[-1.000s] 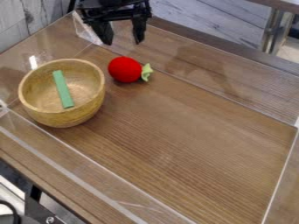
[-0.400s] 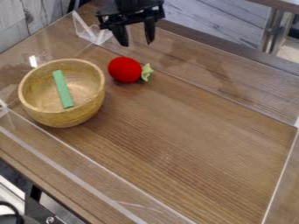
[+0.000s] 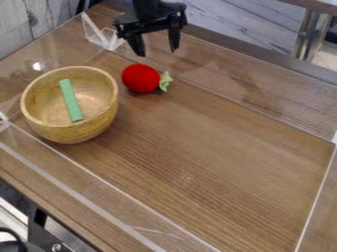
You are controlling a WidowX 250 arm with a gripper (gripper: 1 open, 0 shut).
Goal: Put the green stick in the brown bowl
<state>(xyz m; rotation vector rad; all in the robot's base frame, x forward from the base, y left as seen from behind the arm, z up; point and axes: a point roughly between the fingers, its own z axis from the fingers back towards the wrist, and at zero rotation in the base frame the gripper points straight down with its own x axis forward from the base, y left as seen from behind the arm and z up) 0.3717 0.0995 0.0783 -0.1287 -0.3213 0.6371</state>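
The green stick [image 3: 70,99] lies flat inside the brown bowl [image 3: 39,122], which stands at the left of the wooden table. My gripper [image 3: 156,44] hangs at the top of the camera view, above and behind the red ball-shaped toy, well to the right of the bowl. Its two black fingers [image 3: 137,42] point down and stand apart, open, with nothing between them.
A red ball-shaped toy with a small green leaf [image 3: 142,78] lies just right of the bowl, below the gripper. Clear plastic walls [image 3: 320,187] ring the table, with a clear piece [image 3: 95,32] at the back left. A metal table leg [image 3: 310,37] stands at top right.
The gripper has shifted right and a little lower in the view, and rolled slightly. It stays open. Bowl, stick and toy have not moved.
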